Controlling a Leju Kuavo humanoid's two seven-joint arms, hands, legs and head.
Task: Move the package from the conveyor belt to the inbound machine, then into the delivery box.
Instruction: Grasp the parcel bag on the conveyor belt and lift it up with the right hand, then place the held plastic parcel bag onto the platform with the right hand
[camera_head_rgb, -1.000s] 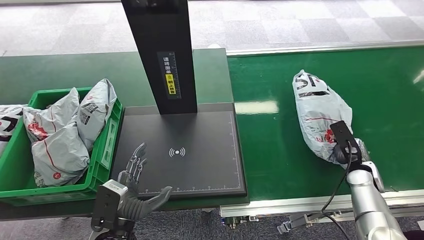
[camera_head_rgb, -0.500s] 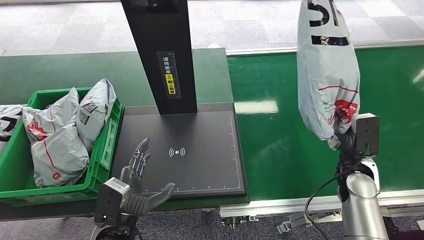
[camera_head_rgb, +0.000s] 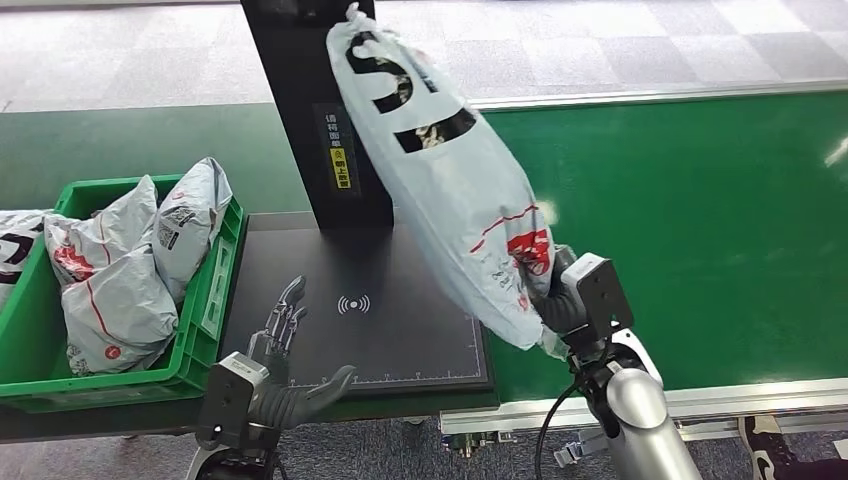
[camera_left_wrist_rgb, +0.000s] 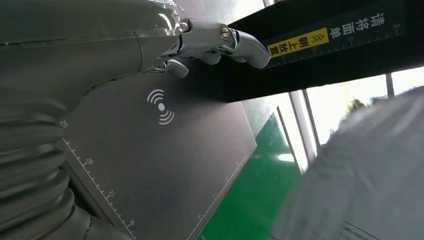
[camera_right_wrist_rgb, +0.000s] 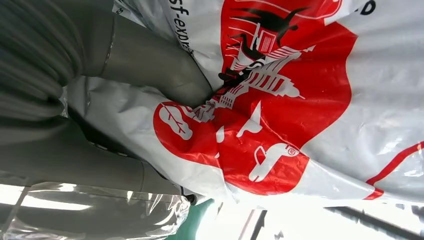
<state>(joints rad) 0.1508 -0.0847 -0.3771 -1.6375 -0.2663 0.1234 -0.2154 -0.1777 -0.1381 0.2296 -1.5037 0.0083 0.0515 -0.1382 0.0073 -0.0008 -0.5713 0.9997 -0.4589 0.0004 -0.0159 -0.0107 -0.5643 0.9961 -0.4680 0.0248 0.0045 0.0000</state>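
A long white courier package (camera_head_rgb: 440, 180) with black letters and a red print hangs in the air, tilted, above the right side of the black inbound machine plate (camera_head_rgb: 300, 290). My right hand (camera_head_rgb: 566, 300) grips its lower end; the right wrist view has the thumb (camera_right_wrist_rgb: 150, 60) pressed into the red print of the package (camera_right_wrist_rgb: 280, 100). My left hand (camera_head_rgb: 275, 375) is open at the plate's near left edge, fingers spread, holding nothing. In the left wrist view its fingers (camera_left_wrist_rgb: 220, 40) reach over the plate (camera_left_wrist_rgb: 165, 150).
The machine's black post (camera_head_rgb: 320, 110) with a yellow label stands behind the plate. A green delivery box (camera_head_rgb: 215, 300) with several grey packages sits to the left. The green conveyor belt (camera_head_rgb: 700, 220) runs on the right.
My right hand lifted the package off the belt and has swung it left, from over the belt to over the plate's right side. The left hand has barely moved.
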